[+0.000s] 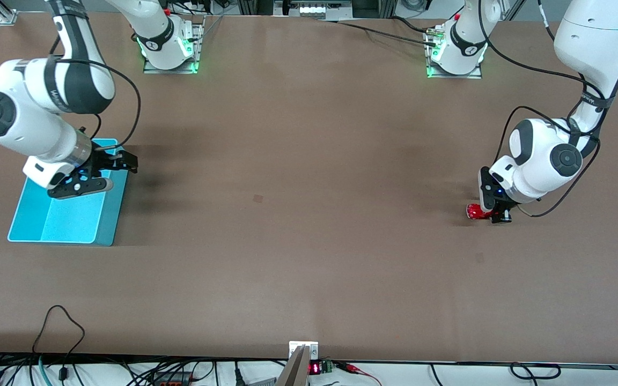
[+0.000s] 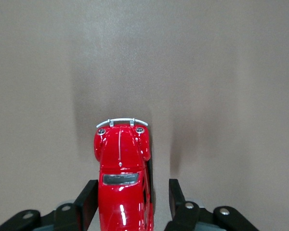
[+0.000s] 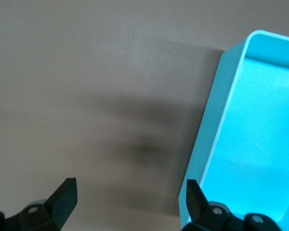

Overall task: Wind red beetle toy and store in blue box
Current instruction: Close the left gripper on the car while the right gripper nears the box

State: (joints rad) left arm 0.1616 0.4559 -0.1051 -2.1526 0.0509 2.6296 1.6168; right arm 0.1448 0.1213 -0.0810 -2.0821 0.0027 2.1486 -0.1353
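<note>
The red beetle toy (image 1: pixel 474 211) sits on the brown tabletop (image 1: pixel 298 225) at the lower right of the front view, toward the left arm's end. The left gripper (image 1: pixel 497 214) is down around its rear; in the left wrist view the toy (image 2: pixel 121 178) lies between the two black fingers (image 2: pixel 86 202), one pad against its side and the other (image 2: pixel 176 195) standing a little apart from it, so the fingers are apart and not clamped on it. At the middle left of the front view stands the blue box (image 1: pixel 67 220), toward the right arm's end. The right gripper (image 1: pixel 106 166) hangs over the box's farther corner, its fingers (image 3: pixel 62 197) spread wide with nothing between them, one over the tabletop and one over the box's wall (image 3: pixel 209 144).
</note>
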